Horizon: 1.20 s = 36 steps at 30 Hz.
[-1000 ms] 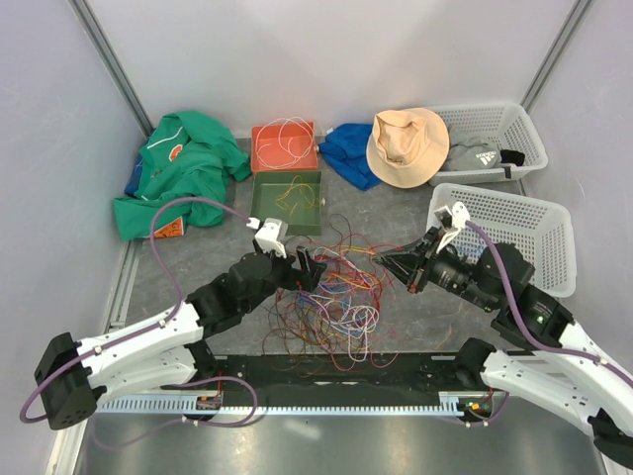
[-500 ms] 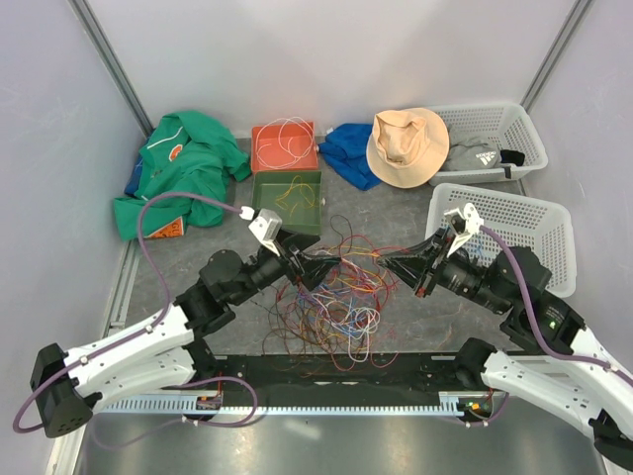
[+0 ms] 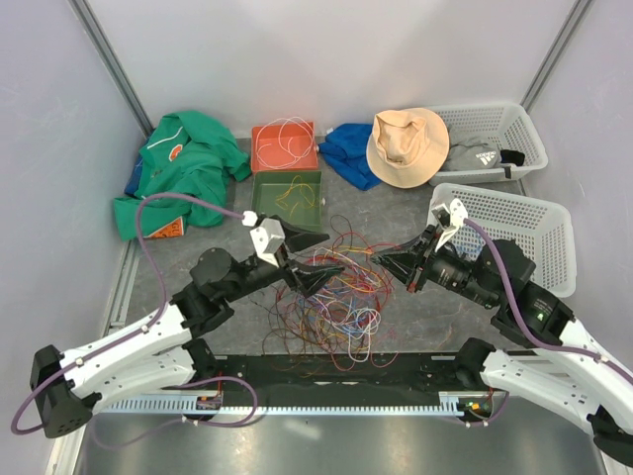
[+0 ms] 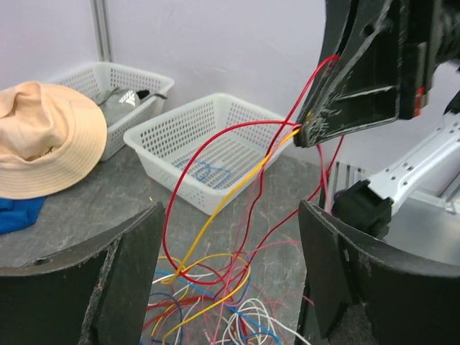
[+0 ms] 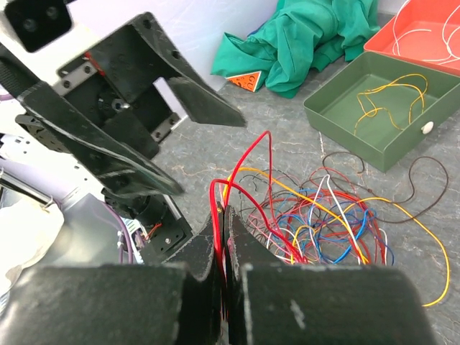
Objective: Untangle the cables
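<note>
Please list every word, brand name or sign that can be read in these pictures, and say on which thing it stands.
"adidas": white, under a logo on the grey garment in the far basket; small, only just readable.
Orange tag on the green garment: print too small to read.
No other text is readable.

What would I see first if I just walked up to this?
A bright tangle of colourful cables sprawls in the middle, between two black grippers. The right gripper pinches red and yellow strands rising from it; the left gripper gapes open opposite. A tan hat sits at the back.
</note>
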Each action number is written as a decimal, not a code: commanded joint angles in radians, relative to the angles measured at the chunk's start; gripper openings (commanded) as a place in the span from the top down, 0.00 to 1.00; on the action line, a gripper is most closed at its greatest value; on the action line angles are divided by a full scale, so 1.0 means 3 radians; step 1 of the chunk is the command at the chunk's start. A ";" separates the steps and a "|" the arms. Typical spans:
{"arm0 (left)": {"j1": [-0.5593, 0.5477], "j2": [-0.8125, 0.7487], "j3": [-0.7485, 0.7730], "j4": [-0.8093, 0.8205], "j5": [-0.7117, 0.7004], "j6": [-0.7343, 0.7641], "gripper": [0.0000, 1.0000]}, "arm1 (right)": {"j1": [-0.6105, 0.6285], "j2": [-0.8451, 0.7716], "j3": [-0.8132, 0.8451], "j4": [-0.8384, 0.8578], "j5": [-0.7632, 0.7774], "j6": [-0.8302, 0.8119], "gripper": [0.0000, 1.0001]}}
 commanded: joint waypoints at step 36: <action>-0.0036 0.0386 0.1372 -0.1883 -0.1307 0.0110 0.98 | 0.0002 -0.0027 0.0012 -0.0206 0.0947 -0.0124 0.12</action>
